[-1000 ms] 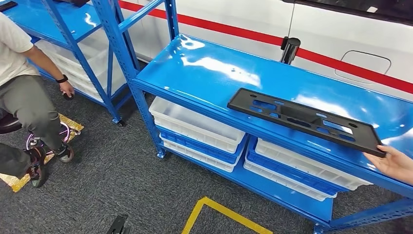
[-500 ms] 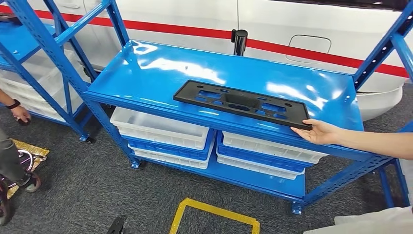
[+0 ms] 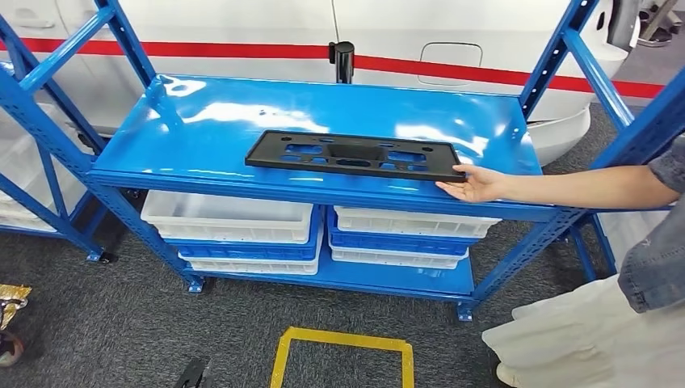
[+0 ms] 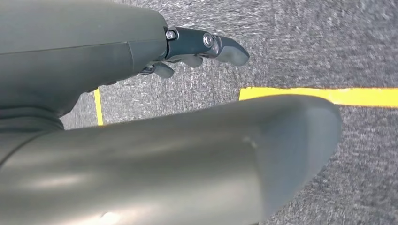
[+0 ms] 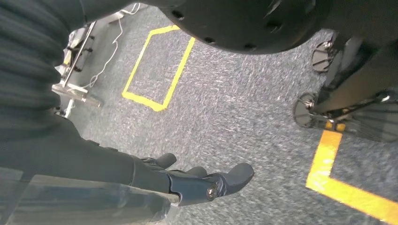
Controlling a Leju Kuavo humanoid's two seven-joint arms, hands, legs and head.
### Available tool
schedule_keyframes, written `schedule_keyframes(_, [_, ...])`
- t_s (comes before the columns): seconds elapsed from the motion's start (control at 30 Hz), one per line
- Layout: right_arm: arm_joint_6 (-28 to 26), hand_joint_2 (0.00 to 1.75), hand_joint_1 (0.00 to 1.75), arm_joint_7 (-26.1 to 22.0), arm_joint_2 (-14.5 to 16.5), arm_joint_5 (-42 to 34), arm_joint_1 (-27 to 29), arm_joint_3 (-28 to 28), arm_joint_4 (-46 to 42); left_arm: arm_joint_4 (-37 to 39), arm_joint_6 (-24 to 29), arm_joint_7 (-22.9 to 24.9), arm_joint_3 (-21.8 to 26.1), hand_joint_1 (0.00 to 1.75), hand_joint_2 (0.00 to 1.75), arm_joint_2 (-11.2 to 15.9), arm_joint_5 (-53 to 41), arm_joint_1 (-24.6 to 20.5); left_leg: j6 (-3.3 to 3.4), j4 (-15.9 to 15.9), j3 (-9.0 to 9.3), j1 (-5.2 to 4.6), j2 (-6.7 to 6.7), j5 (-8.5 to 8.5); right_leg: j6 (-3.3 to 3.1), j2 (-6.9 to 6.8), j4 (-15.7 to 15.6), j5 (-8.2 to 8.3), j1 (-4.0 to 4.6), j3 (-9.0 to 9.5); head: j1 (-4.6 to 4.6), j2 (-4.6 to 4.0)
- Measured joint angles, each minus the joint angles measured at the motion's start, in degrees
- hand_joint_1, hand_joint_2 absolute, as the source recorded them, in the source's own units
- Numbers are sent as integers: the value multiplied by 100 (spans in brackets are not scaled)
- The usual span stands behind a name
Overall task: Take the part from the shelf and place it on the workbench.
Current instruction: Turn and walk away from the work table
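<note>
Lying flat on the top level of a blue metal shelf (image 3: 202, 129) is the part (image 3: 355, 154), a long black plastic plate with cut-out holes, set lengthwise near the shelf's front edge. A person's hand (image 3: 476, 184) reaches in from the right and touches the plate's right end; the bare forearm leads back to a denim sleeve at the picture's edge. Under the top level, white bins (image 3: 230, 218) and blue bins (image 3: 396, 241) sit stacked side by side on the lower level. A white vehicle body (image 3: 242, 20) with a red barrier belt in front of it stands behind the shelf. A yellow taped rectangle (image 3: 343, 356) marks the grey carpet in front.

Both robot arms hang over the carpet, well apart from the shelf. The left hand (image 4: 141, 108) holds nothing, its dark fingers (image 4: 206, 44) extended and released. The right hand (image 5: 178, 180) is likewise empty, fingers (image 5: 234, 176) stretched out loosely above the floor.
</note>
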Motion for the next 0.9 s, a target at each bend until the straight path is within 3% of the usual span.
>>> schedule_keyframes(0.03, [-1, 175, 0, 1, -8, 6, -9, -2, -4, -1, -1, -1, 1, 0, 0, 2, -1, 1, -57, 48, -25, -7, 50, -38, 14, -114, -327, 77, -3, 204, 9, 0])
schedule_keyframes(0.1, [-9, 175, 0, 0, -1, 20, -20, -5, -14, -3, 1, -1, 3, 0, 0, 9, -5, -5, -160, 124, -48, -29, 129, -111, -74, -226, -592, 111, 15, 375, -14, 0])
schedule_keyframes(0.17, [-21, 175, 0, -2, 6, 36, -7, -8, -19, -3, 1, -1, 4, 0, 0, 4, -8, -19, -221, 146, -31, 0, 175, -147, -202, -126, -576, 120, 19, 370, -57, 0])
schedule_keyframes(0.23, [-27, 175, 0, 3, 18, 59, 2, -9, -17, -3, 1, -1, 4, 0, 0, -3, -11, -19, -249, 198, -54, 35, 39, -253, -269, -71, -570, 135, 30, 368, -70, 0])
schedule_keyframes(0.27, [-27, 175, 0, 6, 26, 69, 1, -9, -17, -2, 1, -1, 4, 0, 0, -2, -13, -11, -185, 215, -71, 42, -56, -269, -285, -44, -568, 143, 48, 375, -75, 0])
schedule_keyframes(0.3, [-27, 175, 0, 9, 35, 80, 2, -9, -17, -2, 1, 1, 5, 0, 0, 0, -16, -2, -74, 229, -88, 38, -133, -255, -288, -17, -564, 145, 84, 375, -78, 0])
schedule_keyframes(0.33, [-29, 175, 0, 11, 41, 87, 3, -9, -17, -1, 1, 2, 5, 0, 0, 1, -19, 1, 55, 218, -90, 34, -147, -224, -290, 8, -564, 145, 110, 373, -80, 0])
schedule_keyframes(0.37, [-31, 175, 0, 11, 44, 96, 5, -9, -17, -1, 1, 2, 6, 0, 0, 1, -23, 0, 143, 220, -94, 35, -154, -162, -299, 32, -564, 146, 133, 370, -80, 0])
schedule_keyframes(0.43, [-35, 175, 0, 13, 50, 113, 8, -9, -17, -1, 1, 2, 6, 0, 0, -4, -31, -5, 173, 216, -98, 38, -155, -150, -322, 50, -564, 147, 149, 359, -82, 0])
schedule_keyframes(0.7, [-36, 175, 0, 26, 56, 130, 7, -9, -17, -1, 1, 7, 6, 0, 0, -11, -54, -2, 71, 194, -108, 52, -157, -106, -351, 52, -562, 154, 178, 341, -81, 0])
schedule_keyframes(0.9, [-38, 175, 0, 28, 56, 139, 7, -9, -17, -1, -2, 9, 6, 0, 0, -18, -66, -2, -213, 174, -115, 67, -157, -92, -354, 52, -558, 155, 186, 324, -80, 0])
